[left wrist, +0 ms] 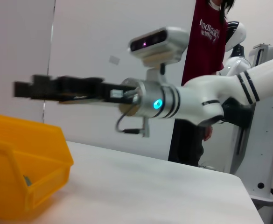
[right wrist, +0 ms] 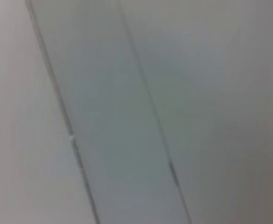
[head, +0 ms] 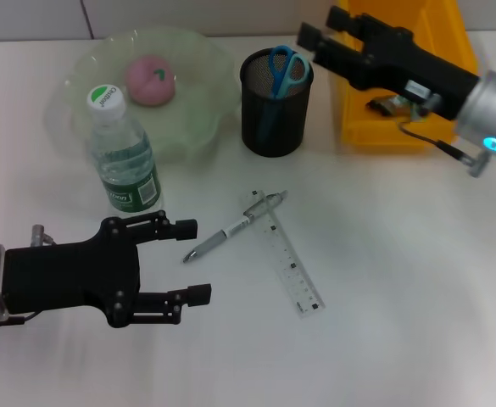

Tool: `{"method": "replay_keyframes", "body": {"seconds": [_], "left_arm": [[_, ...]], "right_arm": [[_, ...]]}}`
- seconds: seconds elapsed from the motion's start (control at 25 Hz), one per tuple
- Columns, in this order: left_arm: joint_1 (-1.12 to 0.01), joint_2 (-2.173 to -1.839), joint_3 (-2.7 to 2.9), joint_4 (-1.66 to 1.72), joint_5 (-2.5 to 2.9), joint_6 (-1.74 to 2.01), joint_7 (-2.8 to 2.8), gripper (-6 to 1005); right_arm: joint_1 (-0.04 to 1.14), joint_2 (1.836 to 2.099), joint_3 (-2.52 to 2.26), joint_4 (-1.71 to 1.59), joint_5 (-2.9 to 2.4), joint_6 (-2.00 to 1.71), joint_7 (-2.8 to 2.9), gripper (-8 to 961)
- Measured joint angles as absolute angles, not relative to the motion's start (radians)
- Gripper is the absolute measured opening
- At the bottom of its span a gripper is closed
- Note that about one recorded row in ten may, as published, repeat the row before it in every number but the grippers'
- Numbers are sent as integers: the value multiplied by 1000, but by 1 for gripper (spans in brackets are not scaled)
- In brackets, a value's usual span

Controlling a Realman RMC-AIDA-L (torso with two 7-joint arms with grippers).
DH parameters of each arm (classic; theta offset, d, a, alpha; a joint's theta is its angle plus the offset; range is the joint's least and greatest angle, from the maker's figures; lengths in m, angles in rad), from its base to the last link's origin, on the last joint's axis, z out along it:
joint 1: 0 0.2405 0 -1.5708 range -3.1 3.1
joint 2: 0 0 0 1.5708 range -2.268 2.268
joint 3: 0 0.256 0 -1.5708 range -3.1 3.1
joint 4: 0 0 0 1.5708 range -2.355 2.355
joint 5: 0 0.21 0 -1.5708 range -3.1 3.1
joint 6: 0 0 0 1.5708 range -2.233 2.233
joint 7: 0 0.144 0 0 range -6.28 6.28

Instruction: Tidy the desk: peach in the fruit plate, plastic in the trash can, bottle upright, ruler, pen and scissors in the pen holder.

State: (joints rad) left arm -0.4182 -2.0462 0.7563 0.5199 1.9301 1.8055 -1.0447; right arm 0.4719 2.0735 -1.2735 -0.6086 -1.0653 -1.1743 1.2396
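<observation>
From the head view, the left tool [head: 198, 260] hangs low over the near left of the white table [head: 400, 280], its black fingers spread wide and holding nothing, pointing toward the pen [head: 232, 227]; I judge it is lined up to take that next. The pen, slim and silver with a dark grip, lies slantwise, its far end resting across the clear plastic ruler [head: 287, 254], a flat marked strip running from mid-table toward the near right. The bottle [head: 122, 154] already stands upright (white cap, green label, ribbed clear body) just near the fruit plate [head: 197, 127], a pale green wavy-edged glass dish that holds the pink peach [head: 150, 80]. The black mesh pen holder [head: 275, 103] sits to the right of the plate with the blue-handled scissors [head: 286, 69] standing inside. The right tool [head: 311, 47] reaches in from the far right, above and just right of the holder, fingers parted with nothing between them. Behind it sits the yellow bin [head: 375, 127], with some scrap showing inside, probably the plastic.

The left wrist view looks across the table at the right arm [left wrist: 192, 100], glossy white with a lit ring, held level above the yellow bin's smooth moulded wall.

The right wrist view shows only a pale blurred surface.
</observation>
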Motion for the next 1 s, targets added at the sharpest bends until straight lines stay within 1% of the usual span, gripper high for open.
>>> {"method": "replay_keyframes", "body": {"seconds": [0.04,0.12,0.16,0.24,0.28,0.36,0.4,0.44,0.48,0.52,0.56,0.6,0.64,0.68,0.72,0.76,0.8,0.88,0.92,1.0], "left_arm": [[-418,-2046,756,520,1930,1806,-1045,827],[-417,-2046,758,520,1935,1812,-1044,827],[-417,-2046,760,520,1935,1815,-1043,827],[-417,-2046,760,519,1935,1816,-1043,827],[-417,-2045,762,519,1935,1818,-1042,827],[-417,-2046,764,518,1936,1819,-1042,827],[-417,-2046,765,517,1936,1820,-1040,827],[-417,-2046,765,517,1936,1820,-1040,827],[-417,-2046,765,517,1936,1820,-1040,827],[-417,-2046,766,516,1936,1821,-1039,827],[-417,-2047,766,516,1937,1821,-1039,827],[-417,-2047,767,516,1937,1821,-1039,827],[-417,-2047,767,516,1937,1821,-1039,827],[-417,-2047,767,516,1937,1821,-1039,827],[-417,-2048,767,516,1937,1821,-1039,827],[-415,-2048,767,515,1937,1822,-1039,827],[-415,-2048,767,515,1937,1822,-1039,827],[-411,-2047,767,515,1937,1824,-1038,827],[-407,-2047,767,518,1937,1828,-1037,827],[-406,-2047,767,518,1939,1830,-1037,827]], "right_arm": [[472,2074,-1274,-609,-1065,-1174,1240,667],[398,2060,-1264,-816,-1269,-1186,1441,667],[398,2060,-1264,-816,-1269,-1186,1441,667],[373,2058,-1215,-1025,-1556,-1244,1710,667],[373,2058,-1215,-1025,-1556,-1244,1710,667],[388,2063,-1180,-1162,-1778,-1319,1929,667],[406,2064,-1175,-1205,-1853,-1347,2007,667],[454,2065,-1172,-1277,-2000,-1404,2160,667],[454,2065,-1172,-1277,-2000,-1404,2160,667],[522,2066,-1175,-1319,-2138,-1462,2310,667],[522,2066,-1175,-1319,-2138,-1462,2310,667],[590,2066,-1180,-1329,-2253,-1504,2429,667],[590,2066,-1180,-1329,-2253,-1504,2429,667],[626,2068,-1185,-1330,-2305,-1521,2480,667],[687,2074,-1215,-1324,-2404,-1533,2568,667],[687,2074,-1215,-1324,-2404,-1533,2568,667],[719,2080,-1245,-1317,-2454,-1533,2615,667],[765,2082,-1295,-1297,-2516,-1524,2683,667],[813,2083,-1339,-1257,-2542,-1514,2736,667],[832,2084,-1354,-1236,-2546,-1510,2756,667]]}}
